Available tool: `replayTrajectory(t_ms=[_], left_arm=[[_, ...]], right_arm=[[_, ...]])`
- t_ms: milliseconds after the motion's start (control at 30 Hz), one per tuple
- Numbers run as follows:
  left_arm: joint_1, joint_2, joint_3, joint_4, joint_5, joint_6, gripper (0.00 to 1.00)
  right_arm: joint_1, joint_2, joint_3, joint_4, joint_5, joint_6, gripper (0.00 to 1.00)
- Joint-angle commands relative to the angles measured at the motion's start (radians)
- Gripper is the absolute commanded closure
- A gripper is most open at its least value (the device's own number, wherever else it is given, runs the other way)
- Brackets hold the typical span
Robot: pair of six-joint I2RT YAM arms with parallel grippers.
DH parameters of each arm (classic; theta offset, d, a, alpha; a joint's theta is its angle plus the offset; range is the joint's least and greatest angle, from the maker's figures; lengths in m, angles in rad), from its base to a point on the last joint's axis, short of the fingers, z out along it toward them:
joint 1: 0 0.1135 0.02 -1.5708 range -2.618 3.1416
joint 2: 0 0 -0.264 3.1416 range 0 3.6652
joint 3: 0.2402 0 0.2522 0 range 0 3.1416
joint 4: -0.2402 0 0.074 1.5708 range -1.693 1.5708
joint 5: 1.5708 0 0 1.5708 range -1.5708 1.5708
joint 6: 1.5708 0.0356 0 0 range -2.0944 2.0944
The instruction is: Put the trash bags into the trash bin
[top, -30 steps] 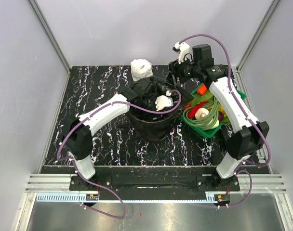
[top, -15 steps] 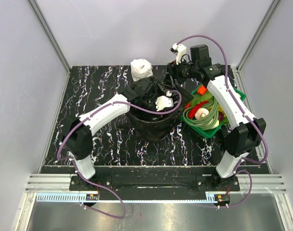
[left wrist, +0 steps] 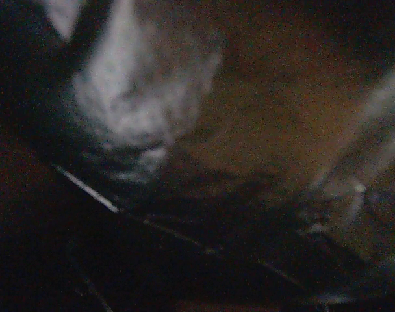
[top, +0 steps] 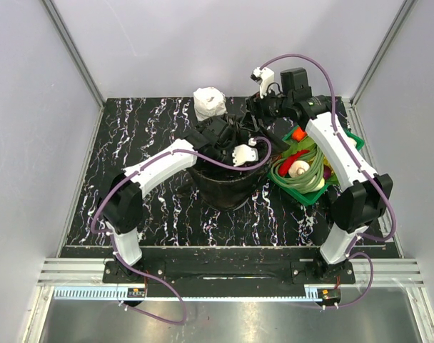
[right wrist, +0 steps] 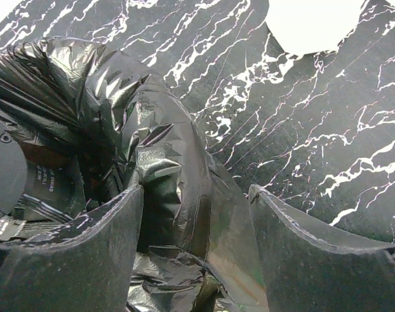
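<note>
Trash bin point(top: 218, 191) stands near the middle of the black, white-veined surface point(top: 145, 136). From overhead its wall and rim read dark, with the trash bags point(right wrist: 165, 162) draped over and into the mouth. Glossy, crinkled film also runs off the rear right of the rim, down onto the surface toward the right arm. Left arm reaches in from the left, and the left tool point(top: 223, 141) sits low in the mouth of the bin among the film. Its own camera gives only a dark, blurred picture, so I cannot tell whether its fingers are apart or together. Right arm is stretched to the rear, with the right tool point(right wrist: 194, 192) just behind and to the right of the bin. Its two fingers point(right wrist: 87, 260) stand well apart, and a raised fold of the black film lies in the gap between them. The film is close beside the fingers, but nothing is clamped. White wrapped roll point(top: 210, 102) sits on the surface behind the bin, apart from it. Green basket point(top: 308, 197) holding vegetables lies to the right of the bin, under the right forearm.
</note>
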Motion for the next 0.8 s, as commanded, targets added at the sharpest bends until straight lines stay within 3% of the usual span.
replayTrajectory(t_ms=[0,767], left_arm=[[-0.006,0.012,0.046,0.021,-0.006,0.024,0.24],[-0.008,0.064,0.02,0.044,-0.004,0.05,0.24]], right_arm=[[-0.002,0.012,-0.004,0.013,0.012,-0.032,0.28],[-0.001,0.028,-0.007,0.011,-0.017,-0.032,0.26]])
